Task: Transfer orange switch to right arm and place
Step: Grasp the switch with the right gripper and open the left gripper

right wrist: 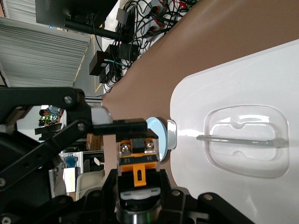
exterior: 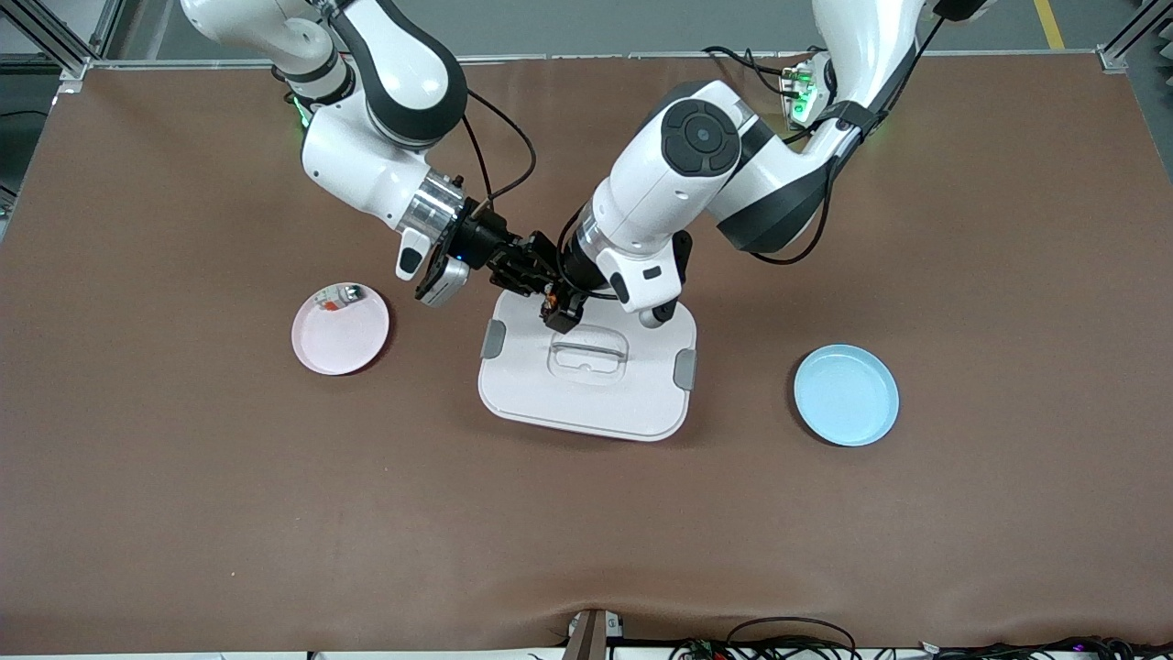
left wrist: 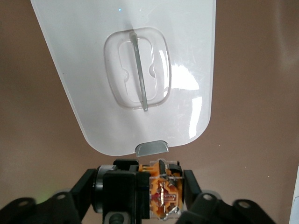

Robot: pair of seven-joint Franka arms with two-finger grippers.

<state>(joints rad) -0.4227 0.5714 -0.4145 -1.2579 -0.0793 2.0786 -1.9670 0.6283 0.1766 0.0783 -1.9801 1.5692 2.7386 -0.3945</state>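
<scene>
Handover in mid-air over the white lid

Both sets of jaws meet on the small black-and-orange blocky switch (exterior: 553, 307): the left gripper (exterior: 561, 312) is opening around it, and the right gripper (exterior: 522, 272) seems clamped on its black end. It hangs above the white plastic lid with grey clips (exterior: 632, 394), between the pink round plate (exterior: 341, 341) and blue round plate (exterior: 846, 395). The switch looks light, rigid and a little slippery; the flat black sides should grip best, not the clear terminal face.
</scene>
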